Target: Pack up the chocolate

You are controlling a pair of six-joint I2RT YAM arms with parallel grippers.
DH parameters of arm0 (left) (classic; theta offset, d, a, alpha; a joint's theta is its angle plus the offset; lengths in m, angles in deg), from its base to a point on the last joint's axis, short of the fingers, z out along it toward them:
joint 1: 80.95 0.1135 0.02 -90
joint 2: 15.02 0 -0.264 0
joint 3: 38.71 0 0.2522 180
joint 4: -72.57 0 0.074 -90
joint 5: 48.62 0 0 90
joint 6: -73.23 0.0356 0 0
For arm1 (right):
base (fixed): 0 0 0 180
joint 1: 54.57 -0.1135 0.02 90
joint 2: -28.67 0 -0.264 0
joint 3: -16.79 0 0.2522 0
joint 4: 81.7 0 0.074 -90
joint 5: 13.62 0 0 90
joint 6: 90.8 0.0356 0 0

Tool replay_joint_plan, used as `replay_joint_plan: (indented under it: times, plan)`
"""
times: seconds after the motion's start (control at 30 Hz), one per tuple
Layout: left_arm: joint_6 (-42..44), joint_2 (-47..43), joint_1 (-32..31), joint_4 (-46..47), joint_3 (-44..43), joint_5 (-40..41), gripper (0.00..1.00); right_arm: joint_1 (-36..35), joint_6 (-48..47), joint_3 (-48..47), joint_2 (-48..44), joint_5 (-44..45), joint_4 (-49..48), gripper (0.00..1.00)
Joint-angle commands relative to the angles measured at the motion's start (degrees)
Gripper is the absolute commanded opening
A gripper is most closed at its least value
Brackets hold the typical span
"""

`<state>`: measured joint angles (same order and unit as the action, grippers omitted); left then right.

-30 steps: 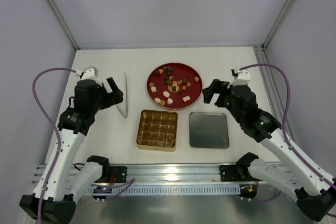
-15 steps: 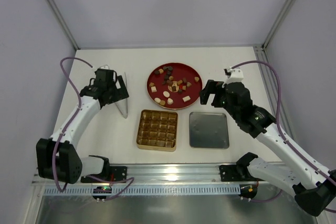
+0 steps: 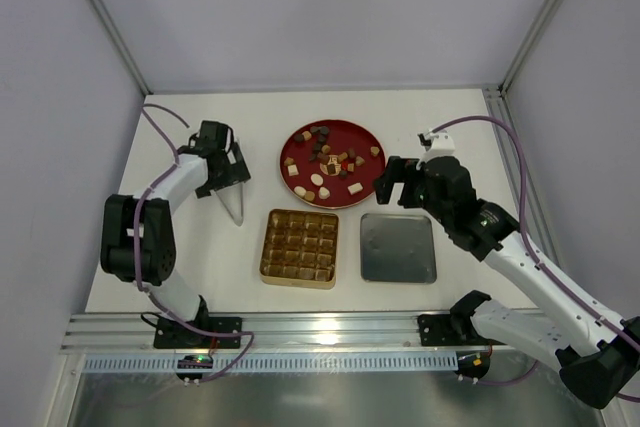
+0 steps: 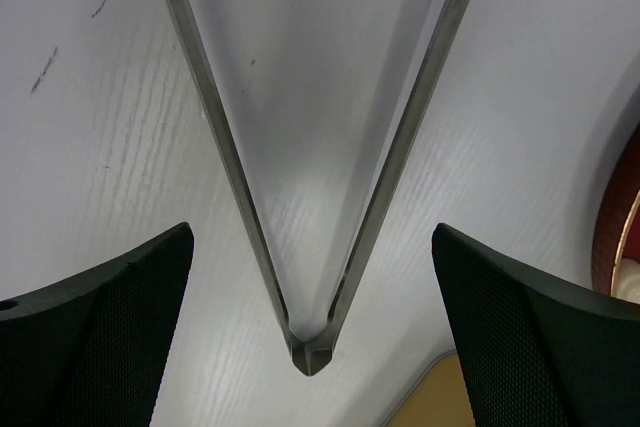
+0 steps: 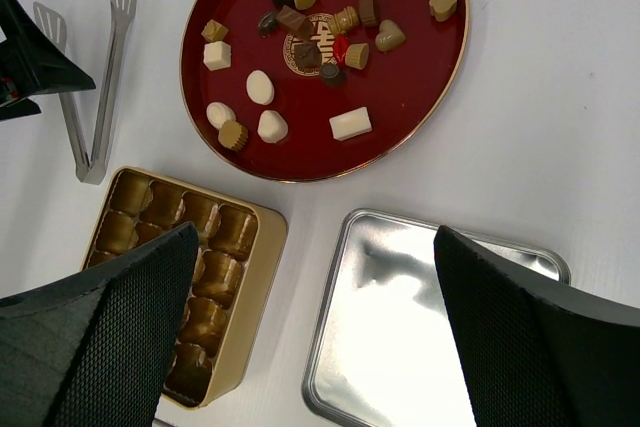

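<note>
Nearest the bases, the gold box and silver lid are lying side by side. Further out, the left gripper is hovering wide open over the tongs, gripping nothing. The right gripper is gaping empty beside the red plate, where the chocolate is sitting.

Top external: from high above and behind the near edge, looking down on the whole table. Left wrist: very close, facing straight down at the tongs, own fingers in the lower corners. Right wrist: higher up, facing down over red plate, gold box and silver tray; tongs shared with the left wrist view.
</note>
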<state>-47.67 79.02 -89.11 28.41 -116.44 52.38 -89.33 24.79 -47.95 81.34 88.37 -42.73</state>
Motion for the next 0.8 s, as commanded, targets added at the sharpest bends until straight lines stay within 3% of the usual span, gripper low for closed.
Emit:
replay_joint_plan:
  times: [0.0,0.4,0.77]
  plan:
    - [-0.39,0.70,1.13,3.32,-0.46,0.34,1.00,-0.04,-0.62,0.62,-1.16,-0.74,-2.53,1.00]
    - [0.66,9.32,2.01,6.40,-1.25,-2.39,0.98,0.05,0.26,1.50,-0.72,-0.92,-2.89,1.00]
    - [-1.01,8.27,1.84,4.29,1.82,-1.34,0.93,-0.04,0.61,2.64,-0.89,-1.18,-2.89,1.00]
